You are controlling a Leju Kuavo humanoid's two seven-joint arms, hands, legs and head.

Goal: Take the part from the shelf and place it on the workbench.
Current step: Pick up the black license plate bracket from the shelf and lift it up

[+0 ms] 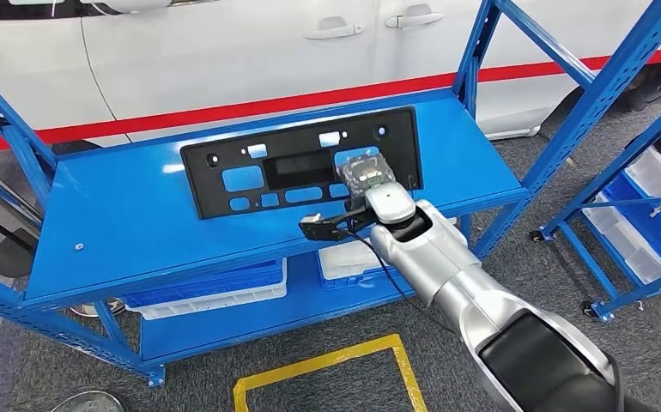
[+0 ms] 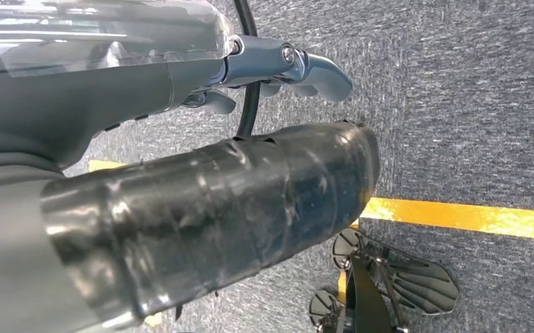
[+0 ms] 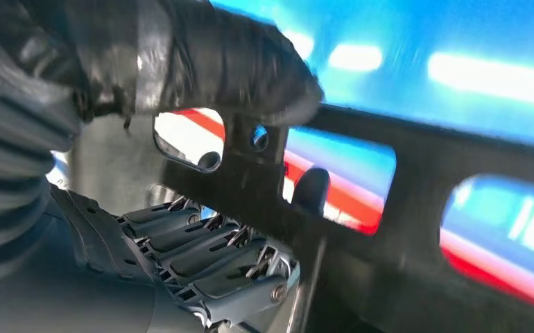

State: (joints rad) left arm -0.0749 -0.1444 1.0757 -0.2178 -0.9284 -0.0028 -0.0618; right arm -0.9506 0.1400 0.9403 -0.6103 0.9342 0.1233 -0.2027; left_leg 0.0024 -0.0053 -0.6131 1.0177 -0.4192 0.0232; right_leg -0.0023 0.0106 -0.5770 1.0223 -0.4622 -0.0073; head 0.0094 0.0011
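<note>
The part (image 1: 301,167) is a long black plate with several cut-outs, held up above the top of the blue shelf (image 1: 121,215). My right hand (image 1: 368,176) reaches over the plate's right end and grips it. In the right wrist view the taped thumb (image 3: 229,55) presses on one face of the plate (image 3: 417,159) and the fingers (image 3: 209,250) curl against the other. The car's red stripe shows through the cut-outs there. My left hand (image 2: 216,173) hangs over grey carpet with nothing in it, its fingers apart.
A white car with a red stripe (image 1: 224,51) stands right behind the shelf. Blue and white bins (image 1: 215,287) fill the lower level. A second blue rack (image 1: 627,94) with bins stands to the right. Yellow floor tape (image 1: 327,365) marks the carpet in front.
</note>
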